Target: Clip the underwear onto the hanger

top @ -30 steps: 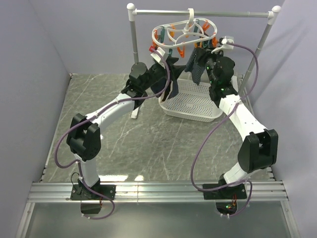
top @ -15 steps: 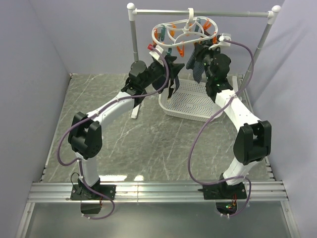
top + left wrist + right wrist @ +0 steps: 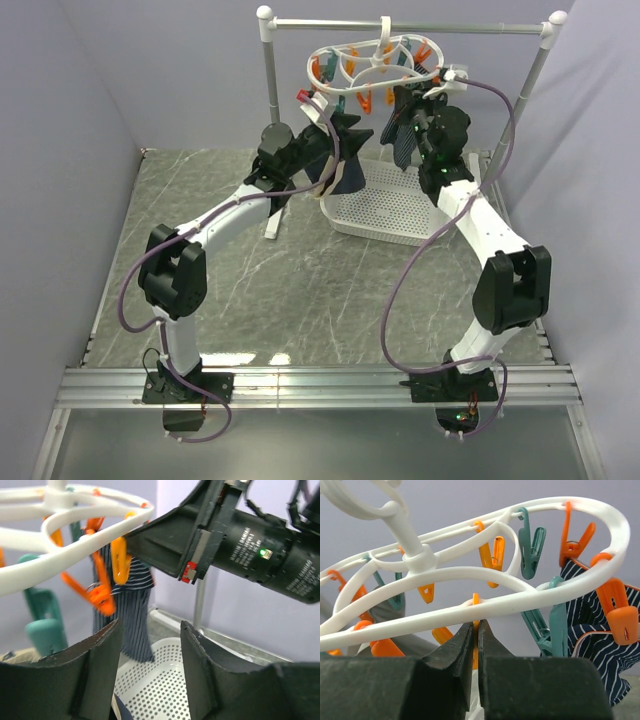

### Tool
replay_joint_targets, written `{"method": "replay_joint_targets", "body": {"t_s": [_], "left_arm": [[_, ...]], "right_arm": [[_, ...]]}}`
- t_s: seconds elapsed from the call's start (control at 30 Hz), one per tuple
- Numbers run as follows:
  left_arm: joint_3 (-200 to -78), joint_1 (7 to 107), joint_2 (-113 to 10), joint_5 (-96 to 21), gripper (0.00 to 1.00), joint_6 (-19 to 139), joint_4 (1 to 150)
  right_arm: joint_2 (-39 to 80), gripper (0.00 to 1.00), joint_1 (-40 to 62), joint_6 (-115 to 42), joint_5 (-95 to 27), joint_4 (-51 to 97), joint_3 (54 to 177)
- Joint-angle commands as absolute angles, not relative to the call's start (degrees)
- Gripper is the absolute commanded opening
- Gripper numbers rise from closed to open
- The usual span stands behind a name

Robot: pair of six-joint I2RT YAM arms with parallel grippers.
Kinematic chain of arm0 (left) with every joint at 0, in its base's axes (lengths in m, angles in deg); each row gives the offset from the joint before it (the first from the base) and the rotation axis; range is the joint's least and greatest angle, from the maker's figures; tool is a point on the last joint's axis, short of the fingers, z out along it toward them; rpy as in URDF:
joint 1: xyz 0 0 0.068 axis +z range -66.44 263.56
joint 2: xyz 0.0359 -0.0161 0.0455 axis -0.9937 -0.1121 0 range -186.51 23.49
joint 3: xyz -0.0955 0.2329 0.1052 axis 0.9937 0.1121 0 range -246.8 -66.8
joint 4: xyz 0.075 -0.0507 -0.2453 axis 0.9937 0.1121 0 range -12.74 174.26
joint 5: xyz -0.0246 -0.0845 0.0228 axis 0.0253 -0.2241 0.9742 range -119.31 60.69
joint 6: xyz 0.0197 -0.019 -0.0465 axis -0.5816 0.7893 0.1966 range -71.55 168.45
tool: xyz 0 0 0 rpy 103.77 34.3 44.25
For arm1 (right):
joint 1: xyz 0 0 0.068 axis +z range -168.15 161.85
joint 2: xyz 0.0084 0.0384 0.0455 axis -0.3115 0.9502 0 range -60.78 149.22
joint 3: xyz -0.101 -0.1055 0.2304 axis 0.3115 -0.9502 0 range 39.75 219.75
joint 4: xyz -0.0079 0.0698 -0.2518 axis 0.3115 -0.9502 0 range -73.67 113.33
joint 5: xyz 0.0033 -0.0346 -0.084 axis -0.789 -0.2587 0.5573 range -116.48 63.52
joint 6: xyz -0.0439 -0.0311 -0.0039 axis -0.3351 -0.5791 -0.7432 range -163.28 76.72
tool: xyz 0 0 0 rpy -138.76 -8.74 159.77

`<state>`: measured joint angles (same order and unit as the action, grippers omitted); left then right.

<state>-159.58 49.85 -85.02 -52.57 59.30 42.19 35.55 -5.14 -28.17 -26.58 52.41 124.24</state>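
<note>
The white looped hanger (image 3: 375,62) hangs by its hook from the rail, with orange and teal clothespins dangling from it. It also shows in the left wrist view (image 3: 75,535) and the right wrist view (image 3: 470,575). The dark navy underwear (image 3: 347,172) hangs beneath my left gripper (image 3: 350,130), just left of the hanger. A navy and beige bit (image 3: 120,712) shows by the left finger. The jaws of my left gripper (image 3: 150,625) stand apart. My right gripper (image 3: 476,625) is shut on an orange clothespin (image 3: 476,600) under the hanger's rim, and shows from above (image 3: 410,100).
A navy pinstriped cloth (image 3: 400,145) is clipped to the hanger's right side. A white perforated basket (image 3: 395,205) stands below the hanger. The grey rail stand (image 3: 400,27) spans the back. A small pale item (image 3: 271,228) lies on the marble table, left of the basket.
My right gripper closed on a clothespin. My left gripper stayed about in place with the underwear.
</note>
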Motion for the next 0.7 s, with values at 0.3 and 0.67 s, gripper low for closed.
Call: {"method": "replay_joint_targets", "body": {"t_s": [0.3, 0.67], "left_arm": [[-157.6, 46.8, -80.8, -53.0, 0.51, 54.6, 39.3], [-163.1, 45.8, -83.8, -45.8, 0.52, 55.5, 43.3]], "right_arm": [[27.7, 0.00, -6.5, -20.7, -38.5, 37.1, 129.4], [25.2, 0.00, -6.8, -15.6, -43.8, 33.1, 128.5]]}}
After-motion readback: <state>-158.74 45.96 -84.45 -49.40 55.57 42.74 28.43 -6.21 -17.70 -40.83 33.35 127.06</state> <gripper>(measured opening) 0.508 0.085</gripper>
